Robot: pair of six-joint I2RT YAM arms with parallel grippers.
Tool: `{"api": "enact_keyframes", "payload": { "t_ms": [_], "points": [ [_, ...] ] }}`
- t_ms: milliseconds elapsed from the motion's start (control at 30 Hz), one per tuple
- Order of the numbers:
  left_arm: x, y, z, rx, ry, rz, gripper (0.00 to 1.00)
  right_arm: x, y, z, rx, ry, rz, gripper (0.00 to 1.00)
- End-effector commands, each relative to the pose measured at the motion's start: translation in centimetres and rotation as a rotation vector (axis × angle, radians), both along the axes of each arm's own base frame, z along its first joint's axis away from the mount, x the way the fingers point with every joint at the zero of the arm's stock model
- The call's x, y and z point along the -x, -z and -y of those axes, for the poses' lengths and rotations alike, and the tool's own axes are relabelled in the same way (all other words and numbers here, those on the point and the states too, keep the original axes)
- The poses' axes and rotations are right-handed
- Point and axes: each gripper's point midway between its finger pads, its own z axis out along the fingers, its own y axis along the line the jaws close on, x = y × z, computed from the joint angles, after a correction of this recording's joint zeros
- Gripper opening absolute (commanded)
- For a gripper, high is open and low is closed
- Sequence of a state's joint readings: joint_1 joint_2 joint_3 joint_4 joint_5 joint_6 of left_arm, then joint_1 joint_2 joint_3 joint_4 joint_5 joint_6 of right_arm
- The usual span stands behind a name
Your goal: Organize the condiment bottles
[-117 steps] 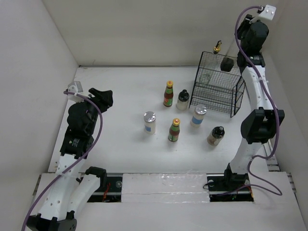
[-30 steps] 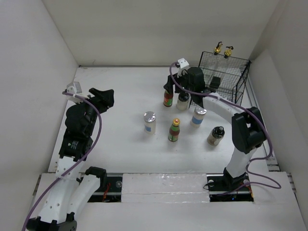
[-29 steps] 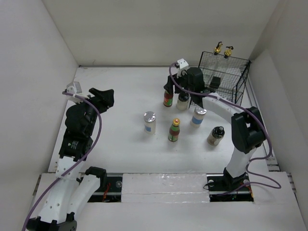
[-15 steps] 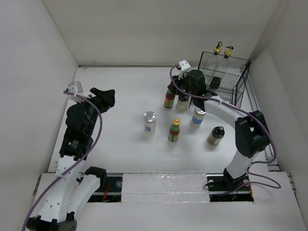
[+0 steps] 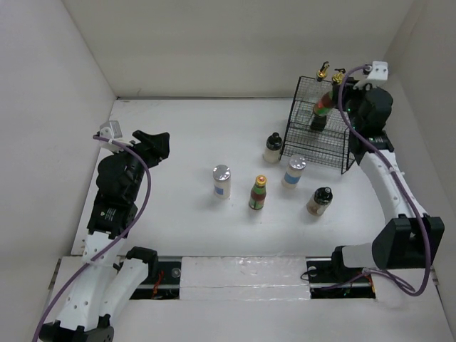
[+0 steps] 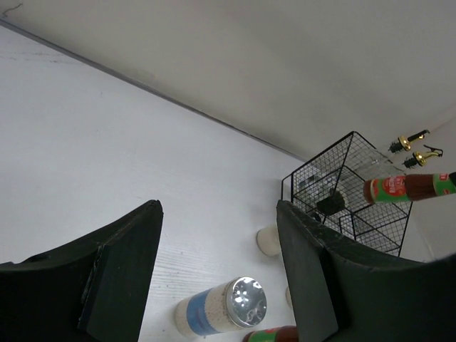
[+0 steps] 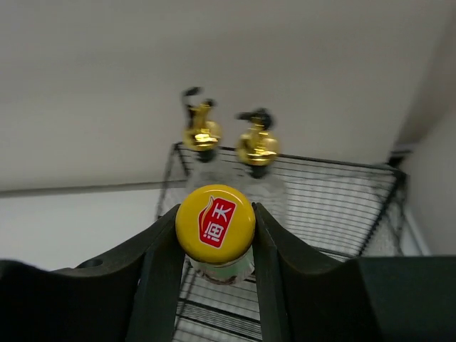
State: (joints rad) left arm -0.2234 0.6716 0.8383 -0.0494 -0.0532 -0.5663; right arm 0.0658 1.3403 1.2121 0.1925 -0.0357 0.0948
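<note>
Right claw [image 7: 216, 249] — clamped below the cap of a small yellow-capped, red-and-green-labelled sauce bottle [image 7: 215, 222]. I judged it light, rigid, slick, probably breakable — my neck hold suited it.

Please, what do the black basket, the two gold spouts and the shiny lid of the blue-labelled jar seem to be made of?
The black basket: probably coated metal wire, judging by its thin, rigid, matte grid.
The gold spouts: polished metal or plated plastic; the bright highlights fit either.
The jar lid: looks like shiny metal, as it is silver with mirror-like glints.
</note>
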Motion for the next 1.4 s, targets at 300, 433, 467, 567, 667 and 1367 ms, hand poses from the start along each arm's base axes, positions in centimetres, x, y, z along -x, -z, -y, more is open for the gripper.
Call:
{"api": "enact_keyframes", "payload": {
  "t_ms": [300,433,467,567,667,1367],
  "points": [
    [0.4,-2.6,0.0,0.004,0.003,0.080,0.61,-0.5,-10.7,11.8,-0.065,0.315,0.224,0.17],
    [0.3,-2.2,0.1,0.002,0.012,0.071,0.61,0.0,-14.2,12.7,-0.044,0.346,0.283,0.17],
    [0.2,-2.3,0.2,0.002,0.012,0.071,0.61,0.4,-14.9,13.3,-0.032,0.371,0.294,0.17],
    [0.2,-2.3,0.3,0.002,0.021,0.072,0.61,-0.8,-14.9,13.7,-0.021,0.383,0.285,0.17],
    [0.2,-2.3,0.2,0.002,0.012,0.071,0.61,-2.1,-12.9,14.0,-0.020,0.384,0.231,0.17],
    [-0.1,-2.1,0.3,-0.001,0.017,0.061,0.61,-9.3,3.6,14.3,-0.015,0.399,-0.040,0.16]
  ]
}}
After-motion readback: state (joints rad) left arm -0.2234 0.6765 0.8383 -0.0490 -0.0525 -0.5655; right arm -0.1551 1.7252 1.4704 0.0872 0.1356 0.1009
